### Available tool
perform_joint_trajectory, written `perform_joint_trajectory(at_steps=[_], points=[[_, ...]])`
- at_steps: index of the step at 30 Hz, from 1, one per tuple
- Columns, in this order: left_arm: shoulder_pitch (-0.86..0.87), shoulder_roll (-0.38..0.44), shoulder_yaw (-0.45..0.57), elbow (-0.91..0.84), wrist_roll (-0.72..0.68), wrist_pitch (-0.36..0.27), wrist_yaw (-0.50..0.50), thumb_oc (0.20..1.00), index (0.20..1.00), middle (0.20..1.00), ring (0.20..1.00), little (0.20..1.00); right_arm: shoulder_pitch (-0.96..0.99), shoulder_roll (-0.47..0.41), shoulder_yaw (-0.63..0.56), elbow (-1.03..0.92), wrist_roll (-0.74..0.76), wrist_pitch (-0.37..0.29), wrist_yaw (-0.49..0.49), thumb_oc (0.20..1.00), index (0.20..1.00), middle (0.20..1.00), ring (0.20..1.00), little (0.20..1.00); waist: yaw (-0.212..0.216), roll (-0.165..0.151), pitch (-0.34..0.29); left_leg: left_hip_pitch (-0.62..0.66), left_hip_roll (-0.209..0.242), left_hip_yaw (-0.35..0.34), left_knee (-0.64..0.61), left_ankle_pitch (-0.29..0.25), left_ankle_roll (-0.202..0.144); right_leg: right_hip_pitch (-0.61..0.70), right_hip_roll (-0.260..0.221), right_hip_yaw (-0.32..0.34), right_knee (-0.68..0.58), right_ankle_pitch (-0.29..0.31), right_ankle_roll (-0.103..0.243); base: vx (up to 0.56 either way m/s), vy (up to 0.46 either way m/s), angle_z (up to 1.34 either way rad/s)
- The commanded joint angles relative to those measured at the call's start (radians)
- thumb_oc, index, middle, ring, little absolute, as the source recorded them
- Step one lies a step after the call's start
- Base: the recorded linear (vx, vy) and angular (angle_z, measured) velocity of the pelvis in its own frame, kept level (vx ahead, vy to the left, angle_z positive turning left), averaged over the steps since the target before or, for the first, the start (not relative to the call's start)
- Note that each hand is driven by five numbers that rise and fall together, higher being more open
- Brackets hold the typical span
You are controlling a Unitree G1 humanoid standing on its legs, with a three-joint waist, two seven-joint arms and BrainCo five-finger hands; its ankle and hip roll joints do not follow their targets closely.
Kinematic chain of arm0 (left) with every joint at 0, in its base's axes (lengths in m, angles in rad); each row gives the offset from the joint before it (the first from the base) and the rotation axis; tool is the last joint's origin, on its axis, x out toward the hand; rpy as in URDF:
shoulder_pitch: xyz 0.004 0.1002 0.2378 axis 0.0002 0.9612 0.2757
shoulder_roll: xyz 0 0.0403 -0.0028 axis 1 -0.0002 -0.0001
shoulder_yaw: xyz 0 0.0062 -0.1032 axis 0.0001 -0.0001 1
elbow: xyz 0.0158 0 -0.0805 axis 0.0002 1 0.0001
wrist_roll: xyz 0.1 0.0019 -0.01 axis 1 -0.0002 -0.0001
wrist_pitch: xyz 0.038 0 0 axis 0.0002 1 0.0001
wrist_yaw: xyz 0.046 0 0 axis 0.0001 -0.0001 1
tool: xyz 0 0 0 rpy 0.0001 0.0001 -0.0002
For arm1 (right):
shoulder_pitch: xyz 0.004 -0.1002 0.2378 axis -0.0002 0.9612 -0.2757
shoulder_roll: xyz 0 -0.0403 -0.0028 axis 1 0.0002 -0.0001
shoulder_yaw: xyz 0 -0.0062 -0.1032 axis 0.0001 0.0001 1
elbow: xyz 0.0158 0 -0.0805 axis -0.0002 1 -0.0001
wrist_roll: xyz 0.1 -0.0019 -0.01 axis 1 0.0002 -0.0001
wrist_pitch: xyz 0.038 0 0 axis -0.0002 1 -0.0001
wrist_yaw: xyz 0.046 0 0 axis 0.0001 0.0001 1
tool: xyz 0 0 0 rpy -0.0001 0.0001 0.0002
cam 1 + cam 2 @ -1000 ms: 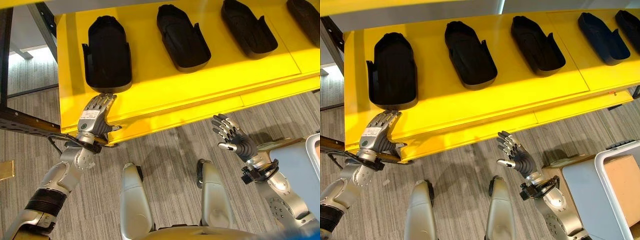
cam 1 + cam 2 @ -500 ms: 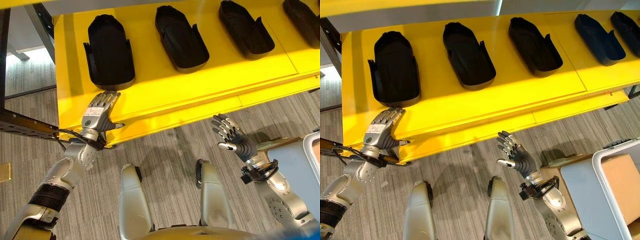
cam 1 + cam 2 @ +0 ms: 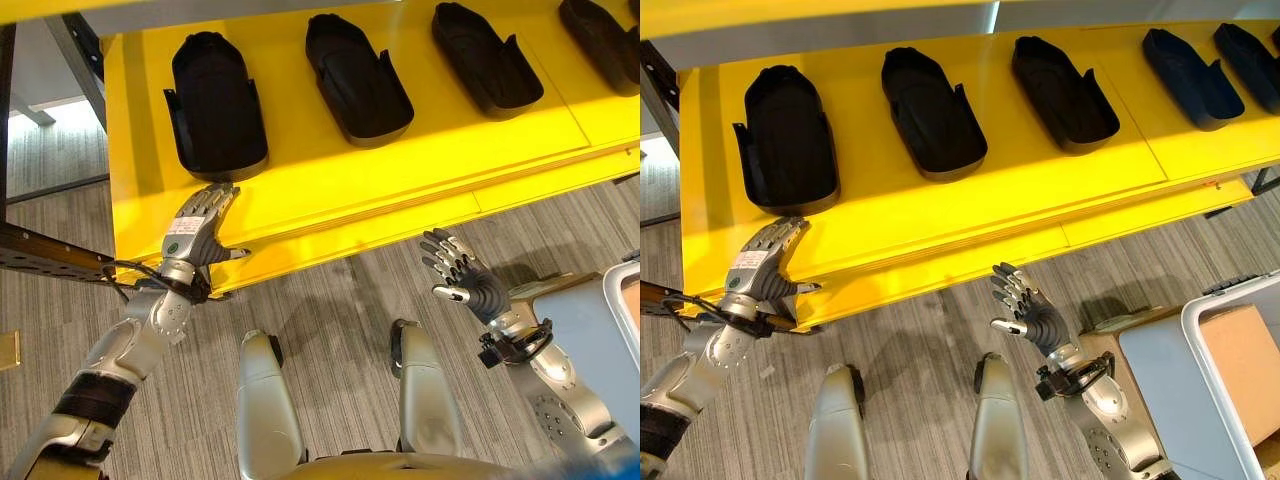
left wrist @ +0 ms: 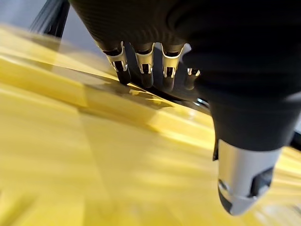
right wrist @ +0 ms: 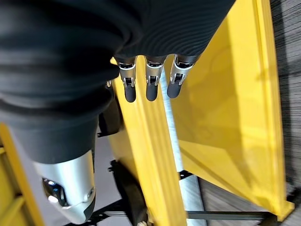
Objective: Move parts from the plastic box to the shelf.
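Nearest me, the right robot hand (image 3: 457, 276) hangs over the floor with fingers spread and nothing in it, short of the yellow shelf (image 3: 330, 180). Off to its right and a little behind it sits the plastic box (image 3: 1232, 370), so that arm is the nearer one for fetching more. The left robot hand (image 3: 197, 228) hovers open just above the shelf's front lip, holding nothing. Straight ahead of its fingertips, perhaps touching, rests the nearest black part (image 3: 215, 105), long axis pointing away from it, with more parts ranged to its right.
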Motion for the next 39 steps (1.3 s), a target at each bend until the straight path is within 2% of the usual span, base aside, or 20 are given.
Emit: perform_joint_trajectory(at_steps=[1,5,7,10,11,13,14,15,18,19,22,23,24,25,27,29,33,34,35,39], points=[[0.097,0.001,-0.040,-0.073,-0.143,-0.083,-0.115,1.000,1.000,1.000,1.000,1.000,-0.032,0.019,-0.016,0.010,0.007,-0.053,0.006,1.000,1.000,1.000,1.000,1.000,0.008,0.024,-0.047,0.047,0.000,-0.063,-0.132,0.163,0.004,0.033,-0.011,0.059,0.021,0.084,-0.010,0.03,-0.025,0.08],[0.155,0.011,-0.030,-0.117,-0.237,-0.097,-0.157,1.000,1.000,1.000,1.000,1.000,-0.043,0.027,-0.010,0.018,0.014,-0.050,0.011,1.000,1.000,1.000,1.000,1.000,0.015,0.038,-0.050,0.100,-0.001,-0.063,-0.173,0.174,0.002,0.091,-0.014,0.051,-0.011,0.084,-0.009,0.05,-0.022,0.09],[0.174,-0.007,-0.041,-0.136,-0.448,-0.118,-0.214,1.000,1.000,1.000,1.000,1.000,-0.046,0.031,-0.010,0.020,0.017,-0.051,0.012,1.000,1.000,1.000,1.000,1.000,0.017,0.052,-0.054,0.151,-0.004,-0.064,-0.225,0.197,-0.001,0.141,-0.020,0.041,-0.047,0.090,-0.008,0.05,-0.025,0.06],[0.175,-0.028,-0.063,-0.134,-0.617,-0.133,-0.269,1.000,1.000,1.000,1.000,1.000,-0.048,0.043,-0.007,0.031,0.018,-0.052,0.015,1.000,1.000,1.000,1.000,1.000,0.015,0.067,-0.070,0.193,-0.001,-0.061,-0.286,0.226,-0.004,0.178,-0.024,0.029,-0.083,0.096,-0.006,0.05,-0.011,0.06],[0.175,-0.028,-0.063,-0.133,-0.621,-0.133,-0.271,1.000,1.000,1.000,1.000,1.000,-0.048,0.042,-0.008,0.031,0.018,-0.052,0.015,1.000,1.000,1.000,1.000,1.000,0.015,0.068,-0.069,0.198,0.000,-0.061,-0.293,0.229,-0.004,0.183,-0.024,0.027,-0.088,0.098,-0.006,0.07,-0.026,0.05],[0.199,-0.083,-0.086,-0.126,-0.886,-0.117,-0.354,1.000,1.000,1.000,1.000,1.000,-0.032,0.056,-0.008,0.027,0.017,-0.055,0.016,1.000,1.000,1.000,1.000,1.000,0.015,0.085,-0.097,0.249,0.010,-0.053,-0.380,0.276,-0.005,0.223,-0.015,0.002,-0.139,0.102,-0.006,0.07,-0.047,0.05],[0.200,-0.082,-0.085,-0.126,-0.890,-0.117,-0.357,1.000,1.000,1.000,1.000,1.000,-0.031,0.056,-0.008,0.027,0.017,-0.055,0.016,1.000,1.000,1.000,1.000,1.000,0.015,0.086,-0.096,0.253,0.011,-0.053,-0.386,0.278,-0.006,0.228,-0.014,0.000,-0.142,0.103,-0.007,0.10,-0.081,0.09],[0.223,-0.141,-0.102,-0.102,-1.068,-0.094,-0.401,1.000,1.000,1.000,1.000,1.000,-0.016,0.062,-0.010,0.029,0.013,-0.058,0.010,1.000,1.000,1.000,1.000,1.000,0.015,0.099,-0.122,0.303,0.024,-0.049,-0.469,0.326,-0.009,0.269,-0.003,-0.027,-0.191,0.104,-0.006,0.07,-0.064,0.16],[0.251,-0.169,-0.102,-0.109,-1.144,-0.086,-0.430,1.000,1.000,1.000,1.000,1.000,0.002,0.064,-0.019,0.037,0.004,-0.060,0.015,1.000,1.000,1.000,1.000,1.000,0.018,0.110,-0.145,0.348,0.038,-0.041,-0.542,0.364,-0.012,0.301,0.010,-0.047,-0.223,0.102,-0.007,0.10,-0.078,0.05],[0.271,-0.205,-0.100,-0.109,-1.226,-0.074,-0.455,1.000,1.000,1.000,1.000,1.000,0.011,0.066,-0.020,0.043,0.002,-0.061,0.015,1.000,1.000,1.000,1.000,1.000,0.023,0.120,-0.172,0.392,0.048,-0.043,-0.616,0.415,-0.012,0.324,0.023,-0.061,-0.253,0.100,-0.011,0.10,-0.113,-0.04],[0.314,-0.257,-0.078,-0.120,-1.295,-0.065,-0.477,1.000,1.000,1.000,1.000,1.000,0.045,0.059,-0.030,0.042,-0.002,-0.060,0.028,1.000,1.000,1.000,1.000,1.000,0.035,0.130,-0.207,0.427,0.069,-0.051,-0.696,0.526,-0.016,0.361,0.057,-0.085,-0.306,0.093,-0.032,0.06,-0.113,0.04],[0.325,-0.270,-0.074,-0.118,-1.314,-0.062,-0.492,1.000,1.000,1.000,1.000,1.000,0.057,0.052,-0.037,0.042,-0.002,-0.058,0.038,1.000,1.000,1.000,1.000,1.000,0.037,0.134,-0.218,0.434,0.080,-0.056,-0.716,0.572,-0.023,0.374,0.070,-0.098,-0.327,0.098,-0.038,0.05,-0.166,0.03],[0.342,-0.299,-0.059,-0.118,-1.333,-0.063,-0.498,1.000,1.000,1.000,1.000,1.000,0.085,0.049,-0.058,0.051,-0.011,-0.058,0.041,1.000,1.000,1.000,1.000,1.000,0.043,0.142,-0.244,0.442,0.096,-0.057,-0.765,0.656,-0.045,0.400,0.101,-0.118,-0.379,0.097,-0.050,0.03,-0.162,0.02],[0.348,-0.305,-0.058,-0.118,-1.344,-0.058,-0.510,1.000,1.000,1.000,1.000,1.000,0.092,0.046,-0.067,0.053,-0.012,-0.060,0.040,1.000,1.000,1.000,1.000,1.000,0.042,0.148,-0.248,0.441,0.103,-0.059,-0.776,0.689,-0.052,0.406,0.113,-0.126,-0.395,0.099,-0.058,0.01,-0.167,0.07],[0.334,-0.319,-0.064,-0.097,-1.346,-0.059,-0.530,1.000,1.000,1.000,1.000,1.000,0.105,0.040,-0.097,0.081,-0.047,-0.070,0.024,1.000,1.000,1.000,1.000,1.000,0.034,0.152,-0.263,0.426,0.124,0.014,-0.806,0.740,-0.061,0.440,0.125,-0.160,-0.452,0.106,-0.070,-0.02,-0.108,0.21],[0.327,-0.353,-0.057,-0.066,-1.363,-0.057,-0.537,1.000,1.000,1.000,1.000,1.000,0.116,0.041,-0.117,0.102,-0.079,-0.071,0.010,1.000,1.000,1.000,1.000,1.000,0.031,0.147,-0.268,0.427,0.108,0.047,-0.791,0.720,-0.043,0.462,0.129,-0.175,-0.507,0.128,-0.082,-0.05,-0.108,0.49],[0.323,-0.383,-0.051,-0.078,-1.354,-0.055,-0.542,1.000,1.000,1.000,1.000,1.000,0.131,0.060,-0.137,0.121,-0.058,-0.057,0.027,1.000,1.000,1.000,1.000,1.000,0.024,0.106,-0.283,0.471,-0.023,0.009,-0.694,0.477,0.015,0.512,0.089,-0.199,-0.632,0.210,-0.065,-0.08,-0.083,0.31],[0.323,-0.383,-0.051,-0.078,-1.354,-0.055,-0.542,1.000,1.000,1.000,1.000,1.000,0.131,0.061,-0.138,0.121,-0.058,-0.057,0.027,1.000,1.000,1.000,1.000,1.000,0.024,0.106,-0.285,0.467,-0.023,0.008,-0.693,0.479,0.016,0.510,0.089,-0.200,-0.636,0.214,-0.065,-0.06,0.023,0.14],[0.313,-0.389,-0.054,-0.075,-1.349,-0.048,-0.546,1.000,1.000,1.000,1.000,1.000,0.129,0.095,-0.132,0.128,-0.017,-0.045,0.035,1.000,1.000,1.000,1.000,1.000,0.013,0.108,-0.317,0.518,-0.080,-0.004,-0.747,0.384,0.039,0.508,0.089,-0.207,-0.655,0.238,-0.053,-0.02,0.079,0.30],[0.306,-0.394,-0.063,-0.049,-1.339,-0.043,-0.540,1.000,1.000,1.000,1.000,1.000,0.142,0.122,-0.125,0.138,0.004,-0.031,0.038,1.000,1.000,1.000,1.000,1.000,0.003,0.108,-0.349,0.556,-0.101,0.009,-0.812,0.370,0.048,0.523,0.061,-0.200,-0.674,0.268,-0.029,0.00,0.167,0.24]])
